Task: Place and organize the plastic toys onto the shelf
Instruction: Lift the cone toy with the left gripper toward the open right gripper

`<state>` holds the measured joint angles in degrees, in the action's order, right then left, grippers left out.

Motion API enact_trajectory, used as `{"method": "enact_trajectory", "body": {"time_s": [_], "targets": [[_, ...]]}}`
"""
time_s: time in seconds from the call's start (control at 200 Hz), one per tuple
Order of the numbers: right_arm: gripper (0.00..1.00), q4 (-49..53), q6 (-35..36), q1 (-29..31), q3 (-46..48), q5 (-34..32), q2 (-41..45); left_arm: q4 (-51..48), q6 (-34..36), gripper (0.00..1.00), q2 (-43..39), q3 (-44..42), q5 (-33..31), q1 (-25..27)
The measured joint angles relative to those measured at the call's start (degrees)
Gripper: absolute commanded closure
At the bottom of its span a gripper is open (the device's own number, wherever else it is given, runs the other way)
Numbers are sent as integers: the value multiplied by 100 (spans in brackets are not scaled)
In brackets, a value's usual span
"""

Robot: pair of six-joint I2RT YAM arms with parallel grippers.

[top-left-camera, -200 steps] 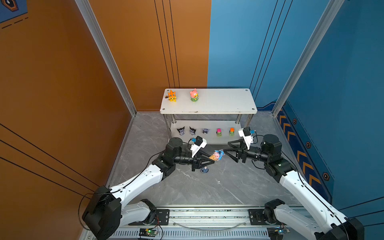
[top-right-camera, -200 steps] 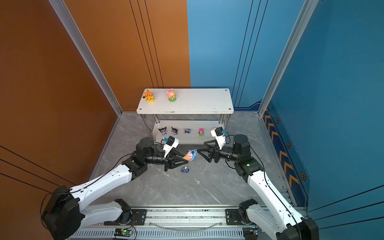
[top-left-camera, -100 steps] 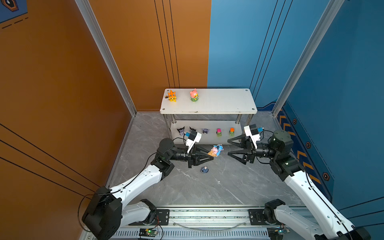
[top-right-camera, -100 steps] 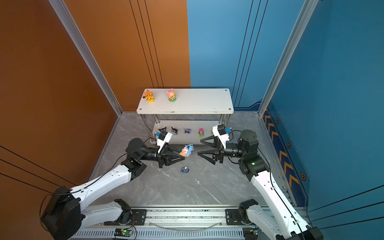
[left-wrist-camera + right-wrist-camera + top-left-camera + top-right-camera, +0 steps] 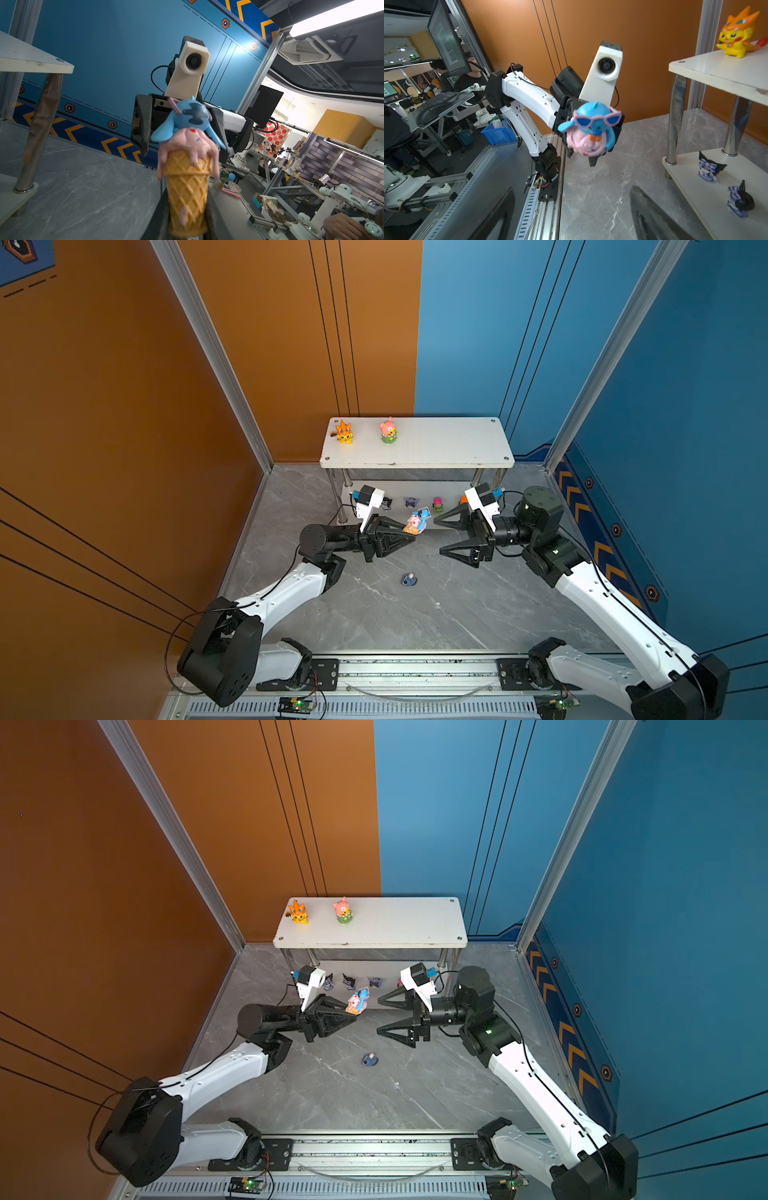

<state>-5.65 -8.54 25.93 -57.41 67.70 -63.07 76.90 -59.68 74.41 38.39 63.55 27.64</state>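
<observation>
- Since a second ago the two arms have risen, the right gripper with its fingers spread wide and empty.
- Clamped on the waffle cone of the blue one on a cone, the left gripper holds it in the air just in front of the lower board.
- Top board of the shelf: orange spiky creature and pink bear, both upright near the left end.
- Lower board: three black-purple eared heads, a pink-topped green block and an orange-topped green block, which is partly hidden.
- On the floor between the arms lies the grey-blue donkey.
- The print on the green can outside the cell is too small to read.
</observation>
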Motion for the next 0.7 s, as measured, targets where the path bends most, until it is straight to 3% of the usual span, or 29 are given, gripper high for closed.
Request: {"method": "enact_trajectory", "body": {"time_s": [0.36, 0.701], "targets": [[14, -2, 127, 208, -599, -610, -713, 96, -37, 98, 35, 0, -2, -20], [14, -87, 138, 507, -905, -647, -1036, 136, -37, 98, 39, -2, -4, -61]]}}
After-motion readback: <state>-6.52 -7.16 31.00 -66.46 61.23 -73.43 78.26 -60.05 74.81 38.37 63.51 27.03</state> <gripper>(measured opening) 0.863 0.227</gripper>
